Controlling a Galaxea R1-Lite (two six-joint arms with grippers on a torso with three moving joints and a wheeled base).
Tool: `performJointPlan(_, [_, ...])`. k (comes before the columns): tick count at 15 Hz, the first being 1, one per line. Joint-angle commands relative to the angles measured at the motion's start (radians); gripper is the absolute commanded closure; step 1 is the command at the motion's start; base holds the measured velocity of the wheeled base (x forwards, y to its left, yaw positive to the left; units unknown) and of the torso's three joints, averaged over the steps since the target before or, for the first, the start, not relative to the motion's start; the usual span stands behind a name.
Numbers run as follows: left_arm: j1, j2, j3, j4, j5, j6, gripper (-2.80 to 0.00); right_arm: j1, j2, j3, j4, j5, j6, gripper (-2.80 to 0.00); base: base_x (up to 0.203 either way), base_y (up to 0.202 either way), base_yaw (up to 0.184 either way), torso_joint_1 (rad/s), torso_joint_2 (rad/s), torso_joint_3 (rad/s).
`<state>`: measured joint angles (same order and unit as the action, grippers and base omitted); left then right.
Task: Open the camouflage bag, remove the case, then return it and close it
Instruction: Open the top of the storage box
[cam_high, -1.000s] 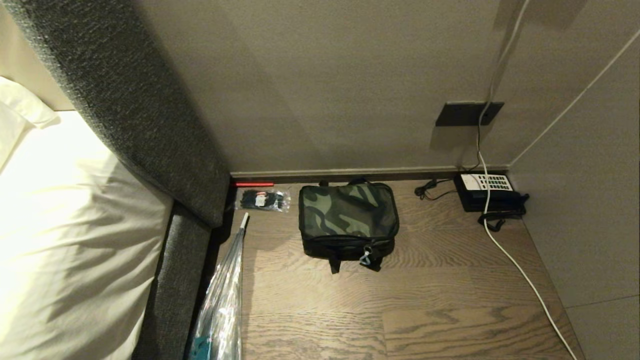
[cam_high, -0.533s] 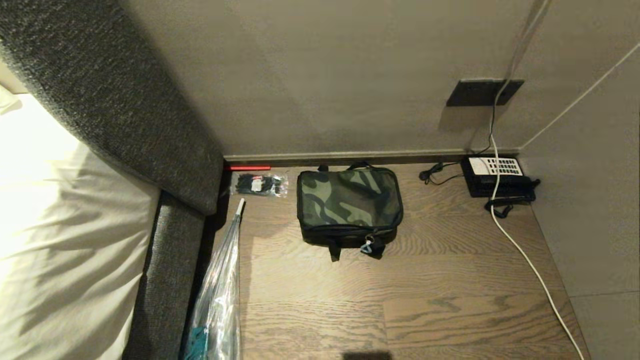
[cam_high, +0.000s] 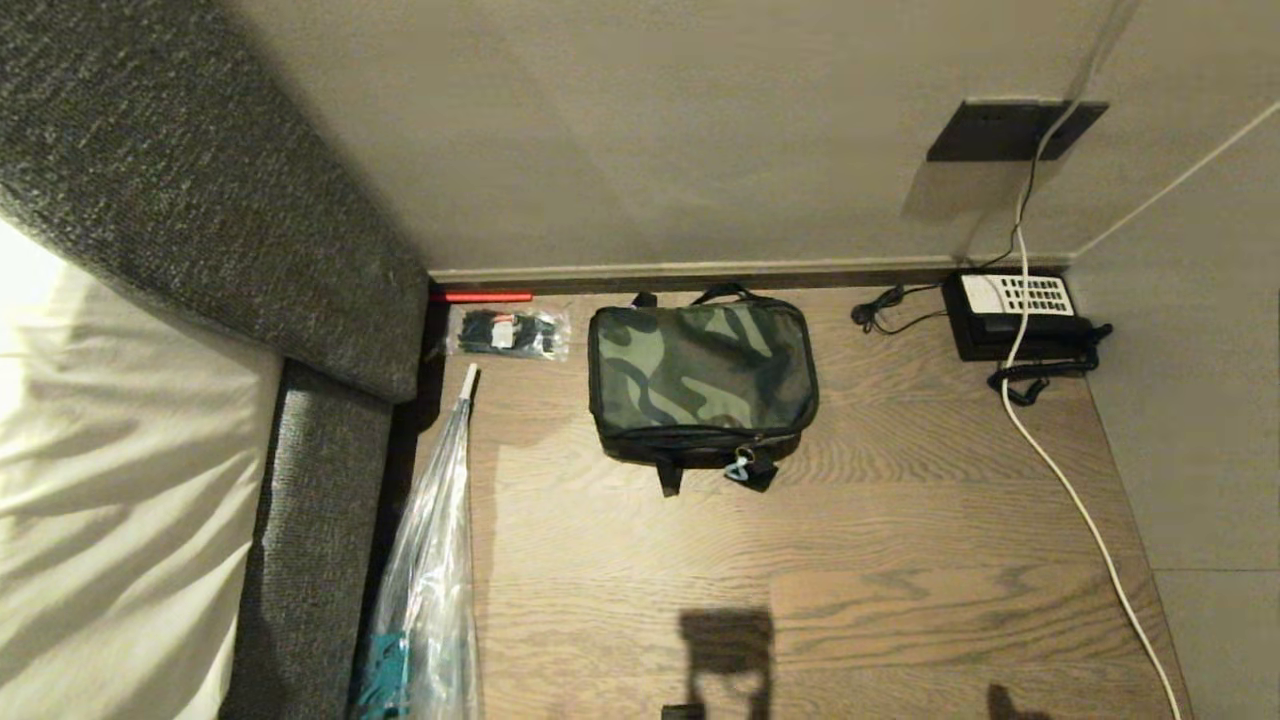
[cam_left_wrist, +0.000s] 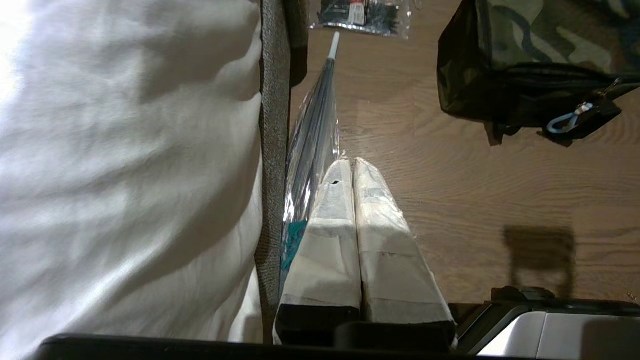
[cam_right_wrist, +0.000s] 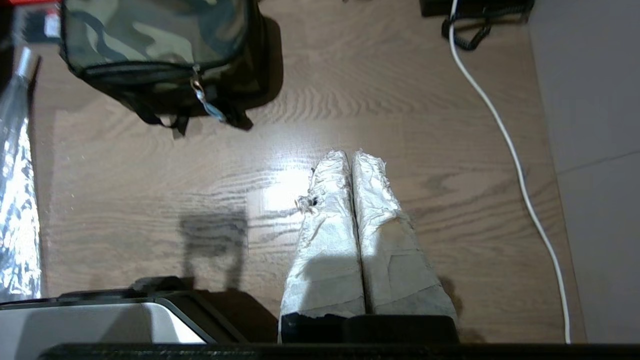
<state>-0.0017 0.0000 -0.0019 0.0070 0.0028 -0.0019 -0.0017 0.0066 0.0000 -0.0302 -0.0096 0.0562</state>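
The camouflage bag (cam_high: 702, 376) sits closed on the wooden floor near the back wall, a light-blue clip (cam_high: 740, 468) hanging at its front. It also shows in the left wrist view (cam_left_wrist: 540, 55) and the right wrist view (cam_right_wrist: 155, 50). The case is hidden. My left gripper (cam_left_wrist: 348, 162) is shut and empty, hovering over the floor beside the bed, well short of the bag. My right gripper (cam_right_wrist: 350, 156) is shut and empty too, over bare floor in front of the bag. Neither gripper appears in the head view.
A bed with white bedding (cam_high: 110, 480) and grey upholstered frame (cam_high: 310, 500) fills the left. A folded clear umbrella lies along it. A small packet (cam_high: 508, 333) and red strip (cam_high: 482, 296) lie by the wall. A black telephone (cam_high: 1015, 315) and white cable (cam_high: 1070, 500) run at the right.
The whole head view has tilted downward: bag, telephone and wall socket sit higher in the picture, and the robot's shadow now shows on the floor at the bottom. The things themselves have not moved.
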Motion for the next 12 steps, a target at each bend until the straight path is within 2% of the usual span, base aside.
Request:
performJointPlan(1, [0.000,-0.002,0.000,0.001,0.000,-0.001,0.00,0.000,0.000,0.014,0.000,-0.001,0.001,0.00,0.000,0.000,0.000,0.002,0.00,-0.191])
performJointPlan(12, [0.000,-0.001,0.000,0.001,0.000,-0.001,0.00,0.000,0.000,0.014,0.000,0.000,0.001,0.00,0.000,0.000,0.000,0.003,0.00,-0.196])
